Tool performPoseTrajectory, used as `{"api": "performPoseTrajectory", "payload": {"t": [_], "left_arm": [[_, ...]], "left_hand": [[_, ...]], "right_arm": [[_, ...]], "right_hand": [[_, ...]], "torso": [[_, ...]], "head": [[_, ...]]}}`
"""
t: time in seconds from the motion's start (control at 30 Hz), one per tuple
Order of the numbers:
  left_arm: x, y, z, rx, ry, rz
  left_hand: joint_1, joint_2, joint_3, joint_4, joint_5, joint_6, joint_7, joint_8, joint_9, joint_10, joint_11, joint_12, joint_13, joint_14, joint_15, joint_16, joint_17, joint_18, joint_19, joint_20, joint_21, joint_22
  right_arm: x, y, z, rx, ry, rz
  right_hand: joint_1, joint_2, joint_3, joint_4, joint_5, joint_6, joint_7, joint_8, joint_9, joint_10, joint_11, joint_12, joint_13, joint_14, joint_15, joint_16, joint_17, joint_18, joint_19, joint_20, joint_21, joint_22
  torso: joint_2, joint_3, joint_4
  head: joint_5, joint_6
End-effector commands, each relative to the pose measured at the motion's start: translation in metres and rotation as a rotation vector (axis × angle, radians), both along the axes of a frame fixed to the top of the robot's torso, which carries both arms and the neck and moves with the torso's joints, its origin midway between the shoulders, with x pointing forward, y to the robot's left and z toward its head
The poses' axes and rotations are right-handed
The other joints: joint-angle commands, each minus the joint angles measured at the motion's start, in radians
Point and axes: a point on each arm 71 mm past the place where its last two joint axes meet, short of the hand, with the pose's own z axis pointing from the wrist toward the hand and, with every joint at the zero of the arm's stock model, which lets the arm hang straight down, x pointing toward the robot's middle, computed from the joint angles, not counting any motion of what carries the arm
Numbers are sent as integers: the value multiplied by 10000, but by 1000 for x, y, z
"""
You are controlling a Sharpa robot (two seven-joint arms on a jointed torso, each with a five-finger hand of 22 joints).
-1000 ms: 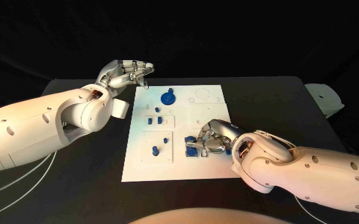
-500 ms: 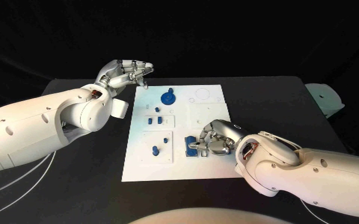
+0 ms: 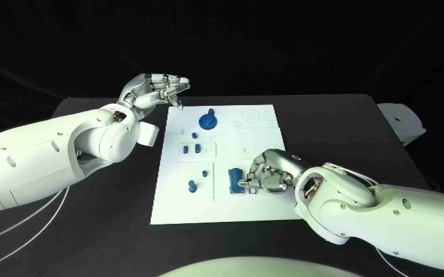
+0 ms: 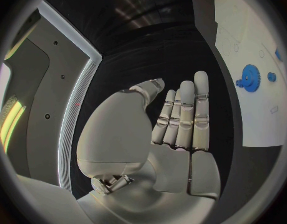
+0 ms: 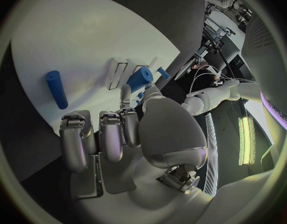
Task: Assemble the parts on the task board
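Right hand (image 3: 268,176) is over the near part of the white board (image 3: 264,137), fingers curled around a blue block (image 3: 238,181) just beside them; can't tell if it's actually pinched. Looks like the seating step. Next: confirm grip, press it into its slot. Left hand (image 3: 153,91) hangs off the board's far corner, fingers together, holding nothing, blue gear (image 3: 209,121) near it.

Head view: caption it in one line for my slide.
Right hand works at blue parts on the near edge of the white board; left hand is raised beside the far corner, holding nothing.
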Motion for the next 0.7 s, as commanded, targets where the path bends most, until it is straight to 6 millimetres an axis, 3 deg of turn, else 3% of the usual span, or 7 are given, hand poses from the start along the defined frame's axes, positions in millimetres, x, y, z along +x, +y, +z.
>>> {"api": "performPoseTrajectory", "payload": {"t": [0.03,0.47,0.7], "left_arm": [[-1,-2,1,-83,-43,-151],[-1,-1,1,-76,-48,-125],[-1,-1,1,-72,-51,-112]], "left_hand": [[-28,17,16,46,5,-66,12,-6,-5,-73,19,36,-17,-73,19,31,-11,60,20,74,-47,-16],[-28,17,16,46,5,-66,12,-6,-5,-73,19,36,-17,-73,19,31,-11,60,20,74,-47,-16],[-28,17,16,46,5,-66,12,-6,-5,-73,19,36,-17,-73,19,31,-11,60,20,74,-47,-16]], "right_arm": [[1,1,-2,-291,-85,144],[2,9,-11,-590,175,336],[3,9,-12,-706,24,312]], "right_hand": [[82,37,-66,6,50,28,-76,71,17,172,-78,58,1522,920,-60,47,2039,-141,1027,-83,44,2635],[259,86,-118,-11,71,39,-90,97,13,187,-91,79,1541,923,-71,53,2054,-141,1027,-93,44,2635],[569,124,-178,-43,109,33,-101,113,-5,203,-102,99,1562,922,-82,52,2054,-141,1027,-106,44,2635]], "torso": [[6,-15,19],[6,-16,8],[7,2,4]], "head": [[-27,4],[-9,-45],[10,-65]]}}
